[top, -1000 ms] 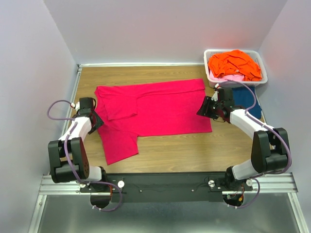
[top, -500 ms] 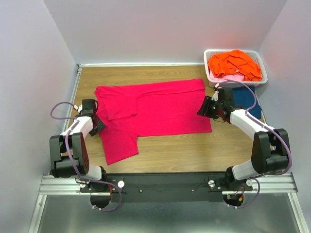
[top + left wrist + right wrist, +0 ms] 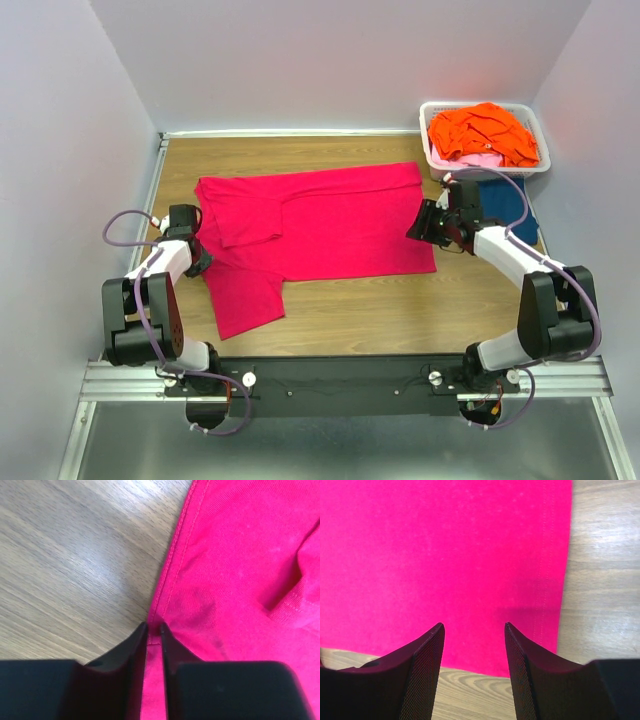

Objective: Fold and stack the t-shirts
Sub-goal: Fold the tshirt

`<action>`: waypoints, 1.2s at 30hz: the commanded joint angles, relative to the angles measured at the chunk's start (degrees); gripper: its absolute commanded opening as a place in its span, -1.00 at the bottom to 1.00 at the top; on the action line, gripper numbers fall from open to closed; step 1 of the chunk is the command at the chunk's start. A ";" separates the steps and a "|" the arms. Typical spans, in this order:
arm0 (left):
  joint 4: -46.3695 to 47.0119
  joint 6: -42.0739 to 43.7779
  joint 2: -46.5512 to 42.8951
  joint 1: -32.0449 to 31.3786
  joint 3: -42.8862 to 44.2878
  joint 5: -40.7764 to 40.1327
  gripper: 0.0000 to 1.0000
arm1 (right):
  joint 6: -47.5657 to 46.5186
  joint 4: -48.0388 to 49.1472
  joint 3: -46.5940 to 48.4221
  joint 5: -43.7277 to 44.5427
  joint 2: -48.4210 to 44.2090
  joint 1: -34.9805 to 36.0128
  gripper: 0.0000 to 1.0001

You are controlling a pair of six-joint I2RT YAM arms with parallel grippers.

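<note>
The pink shirt (image 3: 330,225) lies spread across the middle of the desk (image 3: 350,325), with one sleeve folded onto the body near the left edge and a flap hanging toward the near edge. Our left end effector (image 3: 154,628) is pinched nearly together on the stitched hem at the shirt's left side, and cloth shows in the slit between its fingers. Our right end effector (image 3: 472,626) hangs open over the shirt's right hem and holds nothing. We judge the left bite to be thin. It sits right on the seam, so a lift could let the hem slip out, or it could raise one layer and leave the folded sleeve behind. If the left side pulls while the right is not yet gripping, the shirt will likely drag across the wood and bunch instead of folding cleanly. The right fingers also straddle cloth close to the hem, so closing there may catch too little. Behind the right arm, the blue shirt (image 3: 508,205) lies by the right edge, and a wide swing could snag it. The basket (image 3: 425,130) in the far right corner holds the orange shirt (image 3: 485,135) and narrows that arm's room.
</note>
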 commanded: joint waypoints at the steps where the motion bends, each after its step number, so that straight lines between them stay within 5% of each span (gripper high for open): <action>1: -0.20 -0.23 0.47 -0.30 -1.68 -1.02 -0.63 | 1.06 -1.83 -1.11 4.47 -2.00 0.25 0.18; 6: 0.07 0.12 0.03 -0.21 -2.12 0.12 -1.00 | 1.06 -4.81 -1.47 10.17 -3.76 0.25 0.19; 14: -0.46 2.06 -2.07 -0.21 -0.98 2.50 -1.00 | 0.98 -11.85 -1.47 17.73 -4.03 0.26 0.22; 24: 2.52 4.34 -3.83 -0.21 -1.77 6.28 -1.00 | 2.56 -16.07 -1.82 16.08 -0.26 0.26 0.18; 36: 4.81 4.78 -6.29 -0.30 -4.14 6.54 -1.00 | 4.67 -15.99 -2.96 15.54 3.09 0.25 -0.11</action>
